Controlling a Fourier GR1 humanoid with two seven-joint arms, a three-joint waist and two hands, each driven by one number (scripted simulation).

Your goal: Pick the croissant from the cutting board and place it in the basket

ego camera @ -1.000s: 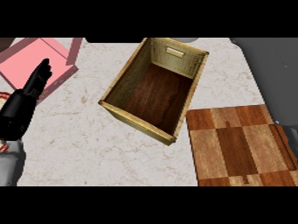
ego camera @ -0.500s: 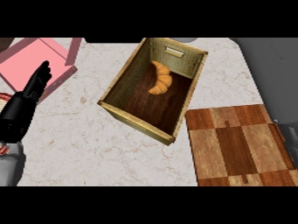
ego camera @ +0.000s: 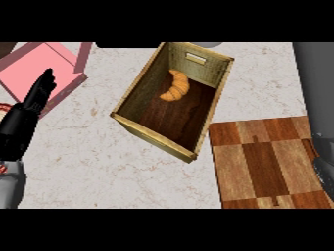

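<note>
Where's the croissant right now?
In the head view, the croissant lies inside the wooden basket, toward its far end, up-left of the cutting board.

No readable text, label, brand, number or sign appears anywhere. The pale plate on the inner end wall of the basket (ego camera: 171, 103), upper centre of frame, carries no legible marks.

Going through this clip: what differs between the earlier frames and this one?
The croissant was not visible a second ago. Half a second ago it lay inside the basket near its far end, and it lies there now, shifted slightly to the left. No hand is seen letting it go. The left hand stays open at the left edge. The cutting board and basket kept their places.
</note>
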